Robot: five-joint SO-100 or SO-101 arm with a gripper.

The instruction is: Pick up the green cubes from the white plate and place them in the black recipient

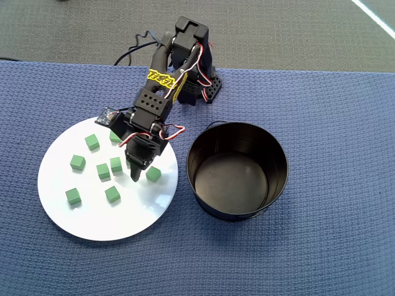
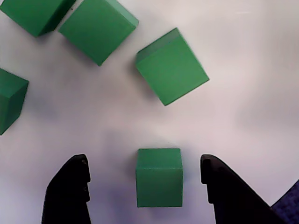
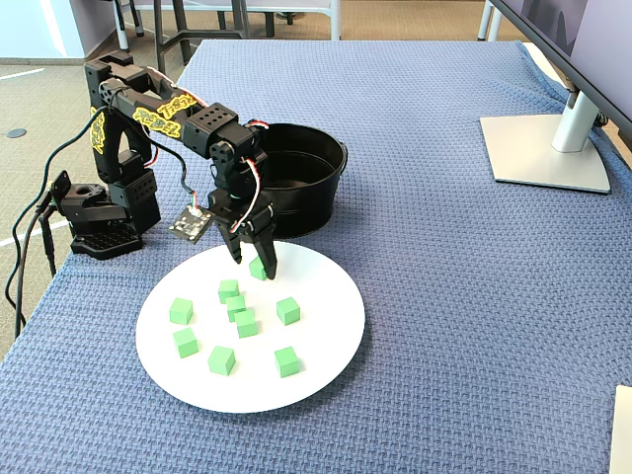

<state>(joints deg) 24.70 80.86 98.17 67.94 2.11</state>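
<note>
Several green cubes lie scattered on the white plate. My gripper hangs low over the plate's right side in the overhead view, open, its black fingers straddling one green cube without touching it; the cube sits nearer the right finger. That cube shows between the fingertips in the fixed view, and the gripper is beside it in the overhead view. Other cubes lie further ahead. The black recipient stands right of the plate, with nothing visible inside.
The arm's base is mounted at the blue cloth's far left edge in the fixed view. A monitor stand sits at the back right. The black pot stands just behind the plate, close to the arm.
</note>
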